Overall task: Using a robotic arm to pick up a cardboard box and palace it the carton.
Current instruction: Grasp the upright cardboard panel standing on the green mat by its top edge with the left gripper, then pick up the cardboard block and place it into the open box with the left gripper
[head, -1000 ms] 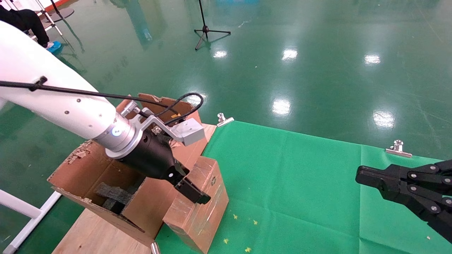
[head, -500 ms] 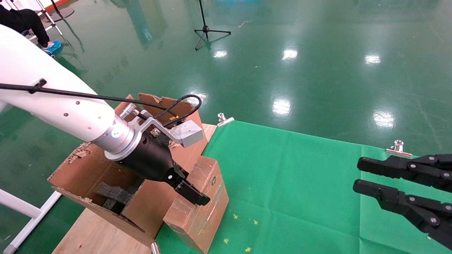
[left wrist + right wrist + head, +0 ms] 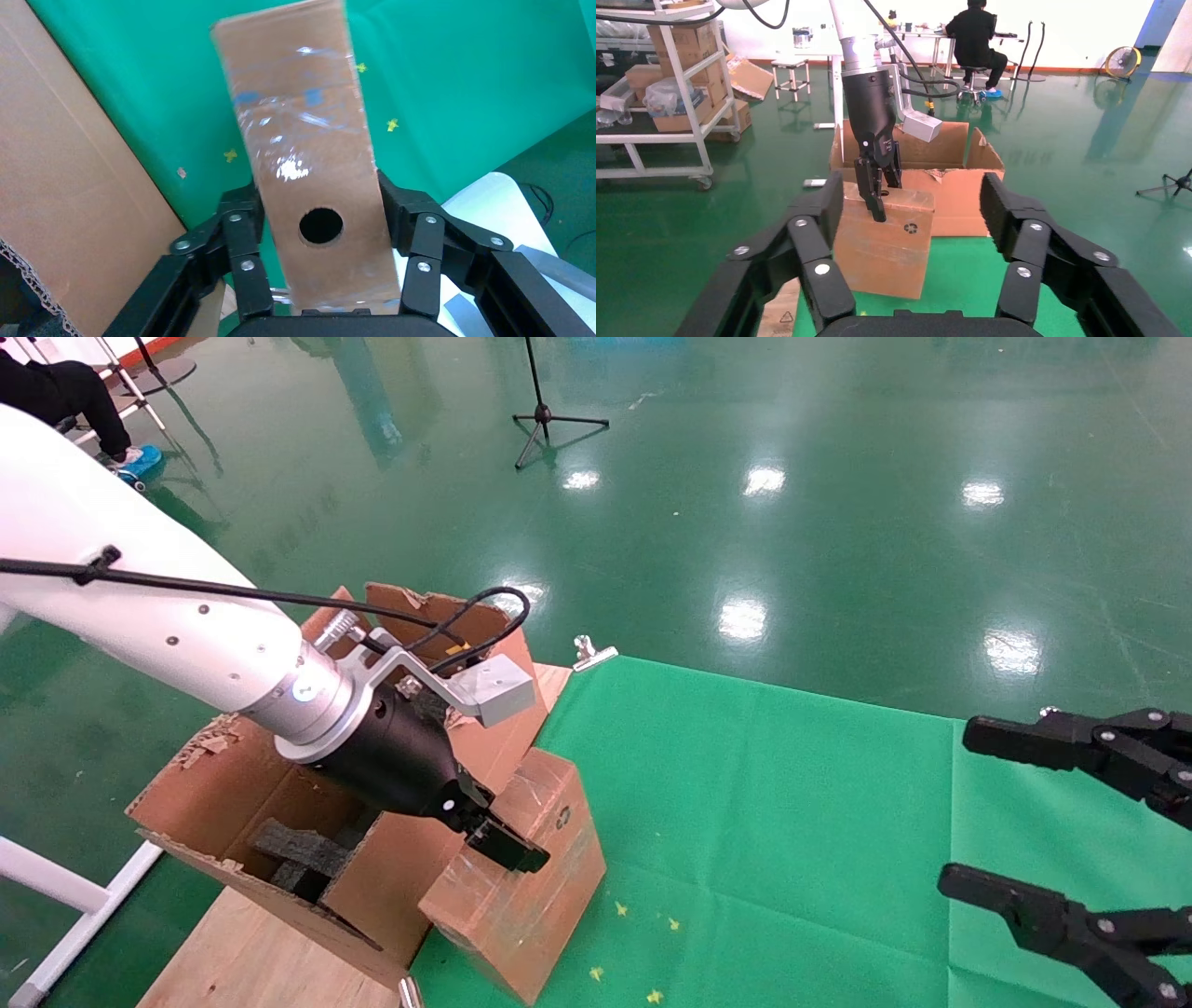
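Progress is partial: your left end effector (image 3: 498, 845) is closing on the small taped brown cardboard box (image 3: 521, 877), which is tilted on the green-clothed counter (image 3: 792, 822) against the large flapped brown carton (image 3: 270, 803); lifting it in remains. The left wrist view alone shows both fingers (image 3: 242, 235) on either side of it. Your right end effector (image 3: 1015, 822) hangs spread, idle.

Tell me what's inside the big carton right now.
The carton holds black foam blocks, visible through its open top in the head view. The left gripper and white arm cover much of the interior; the cardboard box it is closing on sits outside, beside the carton.
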Robot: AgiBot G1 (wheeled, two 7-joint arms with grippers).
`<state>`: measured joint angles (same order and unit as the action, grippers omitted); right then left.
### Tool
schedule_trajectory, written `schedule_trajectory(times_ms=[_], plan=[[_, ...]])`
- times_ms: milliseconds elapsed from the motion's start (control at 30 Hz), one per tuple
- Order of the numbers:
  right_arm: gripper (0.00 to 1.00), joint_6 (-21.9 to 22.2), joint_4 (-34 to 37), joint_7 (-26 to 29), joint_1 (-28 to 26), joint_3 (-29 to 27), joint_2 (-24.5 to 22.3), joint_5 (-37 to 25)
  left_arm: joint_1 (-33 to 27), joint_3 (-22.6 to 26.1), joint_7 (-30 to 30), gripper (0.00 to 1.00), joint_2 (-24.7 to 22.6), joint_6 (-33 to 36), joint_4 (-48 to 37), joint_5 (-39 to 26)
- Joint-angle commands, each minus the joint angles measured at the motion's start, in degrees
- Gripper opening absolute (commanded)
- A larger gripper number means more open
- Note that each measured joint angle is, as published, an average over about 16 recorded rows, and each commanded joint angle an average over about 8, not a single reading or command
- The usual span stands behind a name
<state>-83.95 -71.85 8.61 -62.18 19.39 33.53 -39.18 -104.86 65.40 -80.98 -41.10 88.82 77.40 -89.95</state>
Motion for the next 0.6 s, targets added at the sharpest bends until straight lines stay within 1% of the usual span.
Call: schedule_trajectory(times_ms=[33,167,333,500,600], plan=[[1.00,0.0,0.0,0.0,0.0,0.0,0.0,0.0,0.1,0.1,-0.3,0.00,-0.1,0.0,0.0,-0.2],[1.00,0.0,0.0,0.0,0.0,0.0,0.0,0.0,-0.6,-0.6,2.2,0.00,0.5,-0.5,-1.3,1.1],[1.00,0.0,0.0,0.0,0.0,0.0,0.0,0.0,-3.4,-3.9,9.4,0.00,3.9,-1.1,-4.5,6.0],[1.00,0.0,0.0,0.0,0.0,0.0,0.0,0.0,-8.8,-8.5,18.1,0.00,7.4,-0.5,-11.2,10.4],[1.00,0.0,0.0,0.0,0.0,0.0,0.0,0.0,-13.6,-10.6,23.4,0.00,8.9,0.0,-15.9,10.4]])
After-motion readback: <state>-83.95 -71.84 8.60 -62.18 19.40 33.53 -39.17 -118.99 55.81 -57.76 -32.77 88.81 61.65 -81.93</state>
